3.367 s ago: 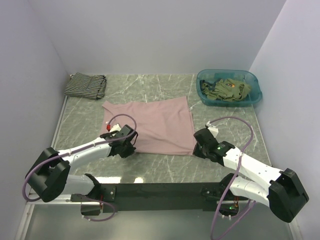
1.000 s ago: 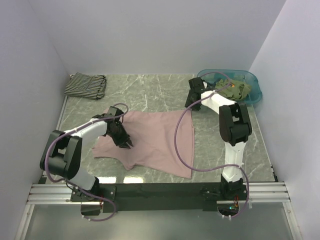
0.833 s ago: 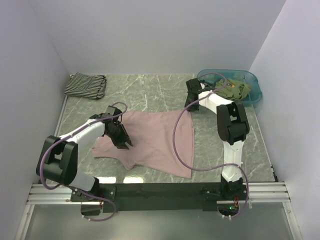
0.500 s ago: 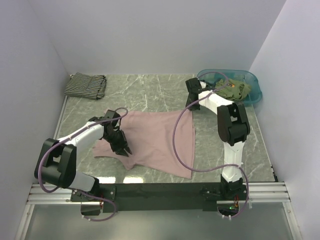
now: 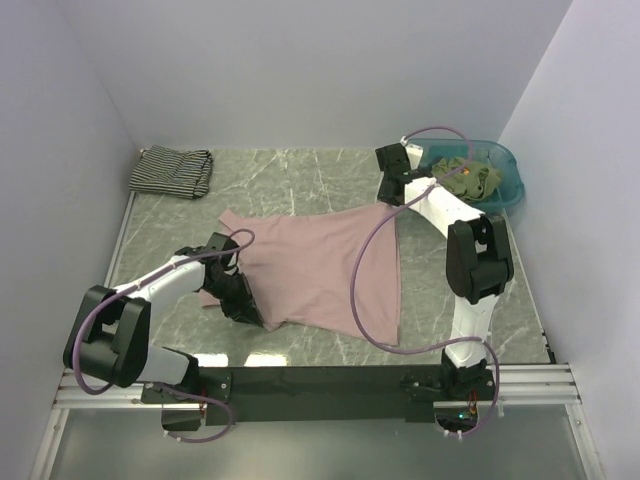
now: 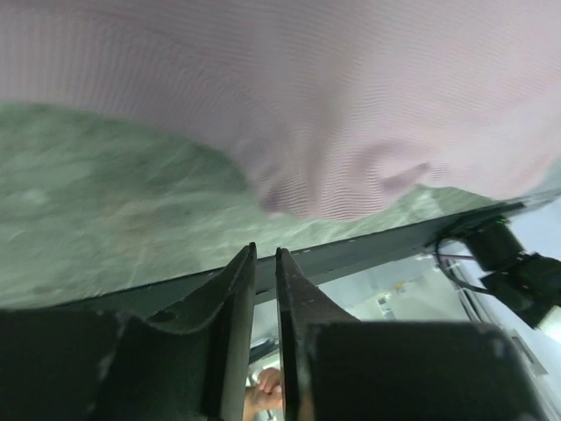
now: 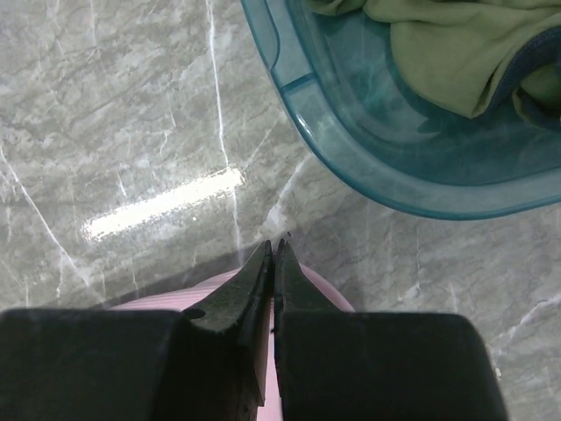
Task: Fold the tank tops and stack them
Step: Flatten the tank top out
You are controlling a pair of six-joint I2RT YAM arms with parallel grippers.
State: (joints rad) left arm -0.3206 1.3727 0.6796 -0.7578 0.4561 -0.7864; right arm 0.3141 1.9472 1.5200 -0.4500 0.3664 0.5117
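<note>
The dusty pink tank top point(image 5: 320, 265) lies spread on the marble table, its back right corner pulled up. My right gripper point(image 5: 390, 195) is shut on that corner; in the right wrist view its tips point(image 7: 274, 244) pinch pink cloth point(image 7: 326, 293). My left gripper point(image 5: 250, 310) is at the top's near left edge. In the left wrist view its jaws point(image 6: 266, 253) stand almost together with nothing between them, and the pink cloth point(image 6: 333, 105) lies just beyond the tips. The striped tank top point(image 5: 170, 170) lies folded at the back left. Olive tank tops point(image 5: 465, 180) fill the basin.
The teal plastic basin point(image 5: 515, 190) stands at the back right, close to my right gripper; its wall point(image 7: 368, 149) and the olive cloth point(image 7: 438, 53) show in the right wrist view. White walls enclose the table on three sides. The black rail point(image 5: 320, 382) runs along the near edge.
My right gripper has drawn the pink top's corner back and to the right, shifting the cloth that way. My left gripper has moved toward the near edge along the cloth's left side.
</note>
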